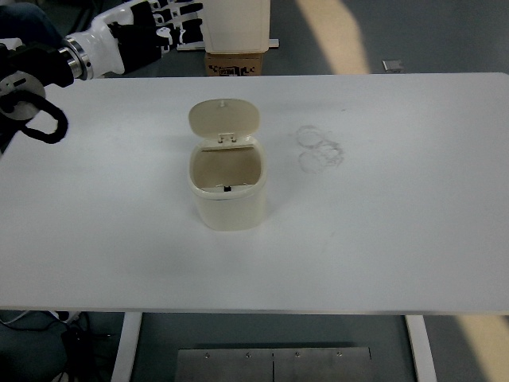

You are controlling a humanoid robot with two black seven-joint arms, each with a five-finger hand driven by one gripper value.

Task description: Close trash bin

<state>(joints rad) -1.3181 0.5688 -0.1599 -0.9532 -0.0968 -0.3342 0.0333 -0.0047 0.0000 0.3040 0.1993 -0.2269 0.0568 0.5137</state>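
So my left hand [151, 32] is up at the far left corner, over the back edge of the white surface [398, 223], with my black-and-white forearm coming in from the left side. My fingers [179, 17] are stretched out and spread, pointing to the right, holding nothing at all.

The trash bin [229, 191] sits a bit left of the middle of the surface, well apart from my hand. It's a small cream-coloured bin, standing upright, and its lid [225, 119] is flipped up at the back, so it's wide open and I can look straight into it. Inside looks bare as far as I can tell.

To the right of the bin there are some faint ring-shaped marks [320, 148] on the surface, near it but not touching. Beyond the far edge there's a cardboard box [236, 64] on the floor with a white unit [235, 24] standing on top of it.

My right arm isn't showing anywhere.
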